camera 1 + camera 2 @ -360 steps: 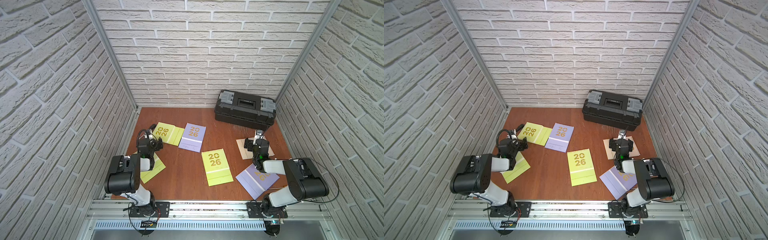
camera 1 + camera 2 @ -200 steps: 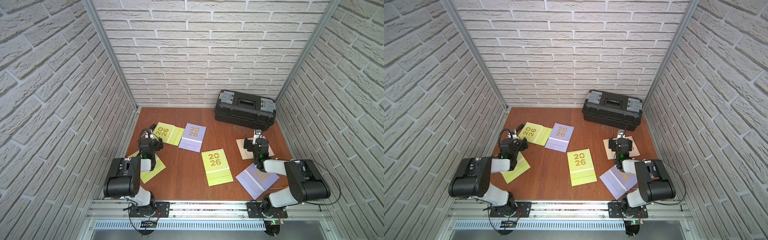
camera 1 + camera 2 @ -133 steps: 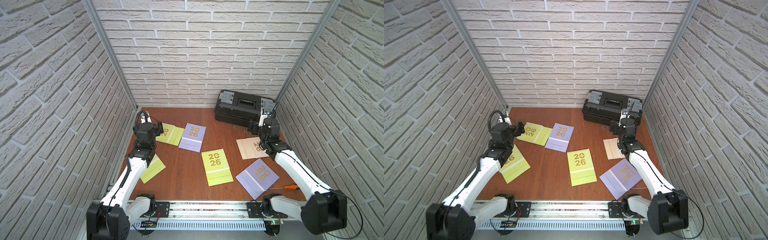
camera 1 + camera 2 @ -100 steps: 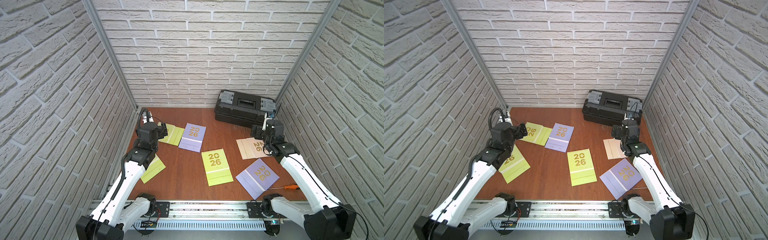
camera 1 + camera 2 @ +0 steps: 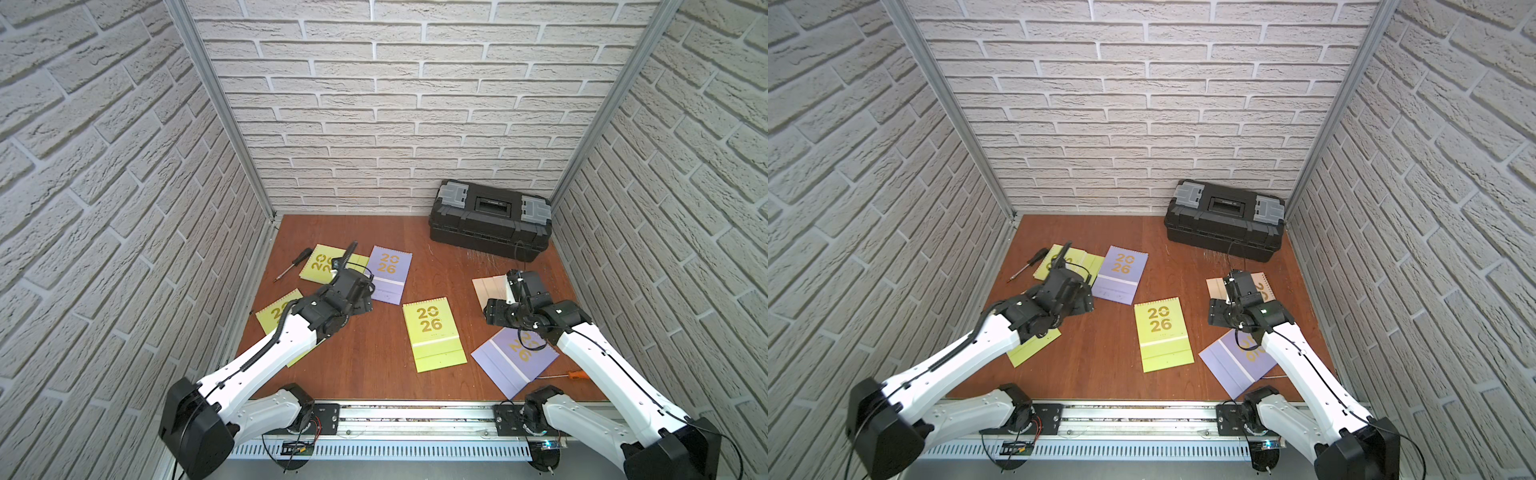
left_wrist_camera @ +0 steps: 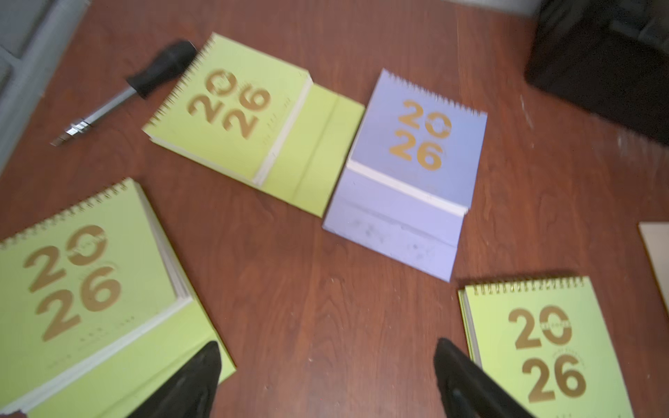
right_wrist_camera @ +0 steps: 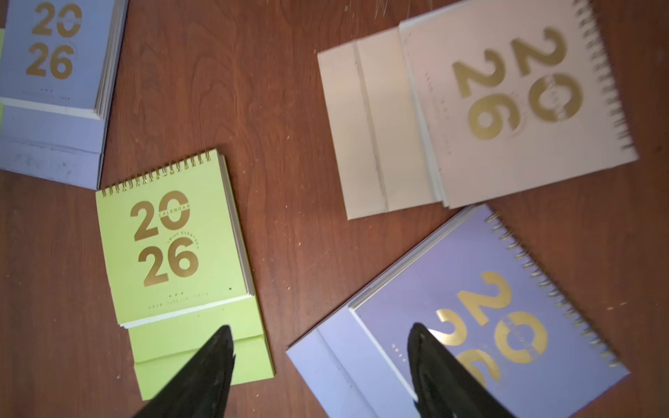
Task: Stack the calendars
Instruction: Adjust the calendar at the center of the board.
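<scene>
In the lower half of both top views, the 6 calendars point(image 5: 1160, 332) lie flat on the table point(image 5: 374, 374), none stacked yet. The middle green point(image 5: 432, 332) sits alone at centre. The left green point(image 5: 274, 311) is partly under your left arm. The far green point(image 5: 322, 264) and far lavender point(image 5: 388, 274) lie just beside each other at the upper left of the table. The beige point(image 5: 490, 286) and near lavender point(image 5: 498, 370) are at right, near each other.

Your left gripper point(image 6: 326, 343) hangs over bare wood between the left green and the middle green, jaws wide and empty. Your right gripper point(image 7: 321, 327) hangs between the middle green and the near lavender, jaws apart with nothing in them.

You are choosing a first pick, I judge. Make the middle green the base: both arms look able to reach it, and it has room around it. Give each arm a neighbour, the left green for the left, the near lavender or beige for the right. These lie thin on the wood, so come in low at the thick page block, not the single flap. Pinch the whole thickness, or the pages will likely fan. Turn each so its spiral matches the base. Send 1 arm over the middle at a time, and steer clear of the screwdriver point(image 5: 293, 266) and toolbox point(image 5: 490, 220).
</scene>
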Action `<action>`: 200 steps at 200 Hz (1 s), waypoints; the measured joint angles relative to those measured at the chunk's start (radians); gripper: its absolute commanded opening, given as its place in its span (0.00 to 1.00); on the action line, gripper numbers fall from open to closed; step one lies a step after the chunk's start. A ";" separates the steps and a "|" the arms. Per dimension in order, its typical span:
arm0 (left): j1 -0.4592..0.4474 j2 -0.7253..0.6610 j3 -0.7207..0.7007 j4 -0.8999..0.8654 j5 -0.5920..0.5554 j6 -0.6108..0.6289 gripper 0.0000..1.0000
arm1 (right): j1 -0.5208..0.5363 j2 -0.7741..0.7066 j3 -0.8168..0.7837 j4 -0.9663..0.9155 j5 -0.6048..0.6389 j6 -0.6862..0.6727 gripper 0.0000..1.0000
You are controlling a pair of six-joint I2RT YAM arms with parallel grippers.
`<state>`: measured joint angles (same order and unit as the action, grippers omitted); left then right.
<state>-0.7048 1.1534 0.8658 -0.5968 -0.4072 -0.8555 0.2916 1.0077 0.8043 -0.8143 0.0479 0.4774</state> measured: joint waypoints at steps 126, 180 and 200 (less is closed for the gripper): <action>-0.099 0.389 0.002 0.204 0.153 -0.247 0.24 | 0.063 0.235 -0.088 0.144 -0.116 0.047 0.17; -0.100 0.492 0.037 0.268 0.224 -0.262 0.01 | 0.065 0.352 -0.088 0.217 -0.145 0.031 0.07; -0.100 0.519 0.049 0.283 0.248 -0.262 0.00 | 0.068 0.378 -0.088 0.236 -0.153 0.030 0.05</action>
<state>-0.8047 1.6722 0.9150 -0.3138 -0.1593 -1.1175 0.3595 1.3861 0.7166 -0.5781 -0.1047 0.5076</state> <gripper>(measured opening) 0.047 0.062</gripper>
